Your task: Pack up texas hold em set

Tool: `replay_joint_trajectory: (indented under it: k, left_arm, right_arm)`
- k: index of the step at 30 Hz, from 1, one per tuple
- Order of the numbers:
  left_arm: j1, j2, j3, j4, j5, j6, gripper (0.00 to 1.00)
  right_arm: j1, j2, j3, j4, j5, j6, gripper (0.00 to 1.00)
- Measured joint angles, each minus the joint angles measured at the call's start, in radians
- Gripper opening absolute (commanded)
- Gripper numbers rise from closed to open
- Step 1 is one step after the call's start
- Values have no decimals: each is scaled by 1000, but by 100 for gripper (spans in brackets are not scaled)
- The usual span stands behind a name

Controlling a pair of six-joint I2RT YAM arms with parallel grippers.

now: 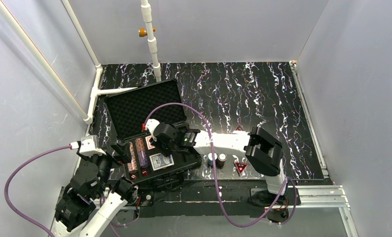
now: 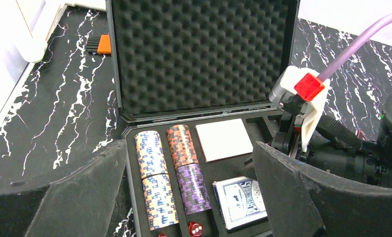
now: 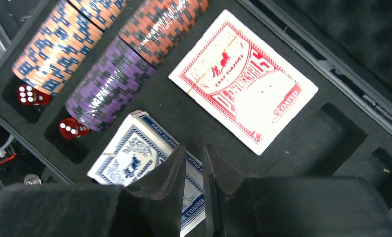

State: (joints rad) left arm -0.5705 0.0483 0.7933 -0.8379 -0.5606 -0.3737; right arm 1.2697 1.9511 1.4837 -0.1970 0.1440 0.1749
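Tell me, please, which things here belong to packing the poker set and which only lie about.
Belong to the job: black case, packed chip stacks, red deck, blue deck, red dice, loose chip stacks beside the case, red triangle.
Lying about: orange-and-black tool beside the case, white pipe.
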Motion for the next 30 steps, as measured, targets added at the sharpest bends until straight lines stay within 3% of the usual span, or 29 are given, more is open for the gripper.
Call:
replay_joint_trajectory:
  k: [20, 30]
  left_arm:
    - [0, 0, 0, 0, 0, 0, 98]
    - [0, 0, 0, 0, 0, 0, 98]
  right_arm:
    - [-5, -4, -88, 85, -12, 84, 25]
    - [1, -32, -68, 41, 0, 70, 35]
